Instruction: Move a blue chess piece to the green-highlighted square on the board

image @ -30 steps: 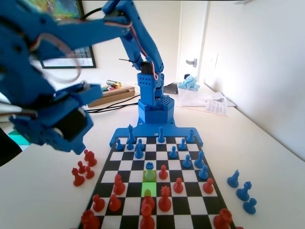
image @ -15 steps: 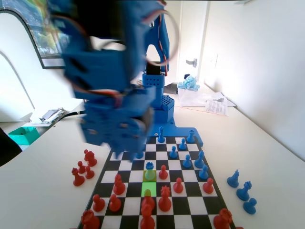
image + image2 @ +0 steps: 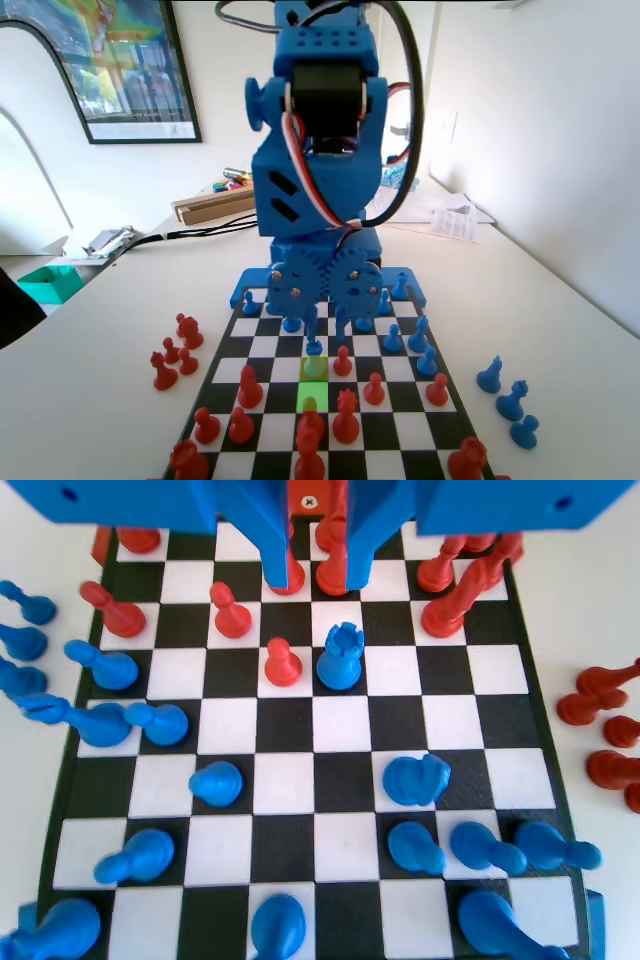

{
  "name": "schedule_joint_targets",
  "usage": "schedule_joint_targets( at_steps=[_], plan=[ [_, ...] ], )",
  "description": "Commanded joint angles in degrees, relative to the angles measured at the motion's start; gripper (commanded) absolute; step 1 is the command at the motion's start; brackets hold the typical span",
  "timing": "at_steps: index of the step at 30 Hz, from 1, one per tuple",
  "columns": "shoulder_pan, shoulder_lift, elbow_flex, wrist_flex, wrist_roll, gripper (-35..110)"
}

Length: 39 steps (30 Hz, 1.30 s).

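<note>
White table [image 3: 90,380] carries the board [image 3: 275,345], with captured red pieces [image 3: 172,352] beside it.

In the fixed view the arm [image 3: 318,180] hides the middle of the board's [image 3: 262,345] far rows and a few blue pieces standing there; its top is cut off by the upper edge. The bottom edge cuts the nearest red pieces [image 3: 309,462] and the board's near end. A dark shape [image 3: 15,310] at the left edge is too cropped to identify. In the wrist view the gripper [image 3: 318,578] is cut off by the top edge, and its jaws cover parts of two red pieces [image 3: 331,572]. Blue pieces [image 3: 60,928] along the bottom and red ones [image 3: 612,770] at the right are cropped.
</note>
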Motion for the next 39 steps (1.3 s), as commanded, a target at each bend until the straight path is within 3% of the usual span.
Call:
schedule_joint_targets(
  at_steps=[1,39],
  plan=[
    [1.4,6.0,1.8,-0.5,-1.7,10],
    [2.3,-0.3,7.1,-11.3,-5.2,10]
  ],
)
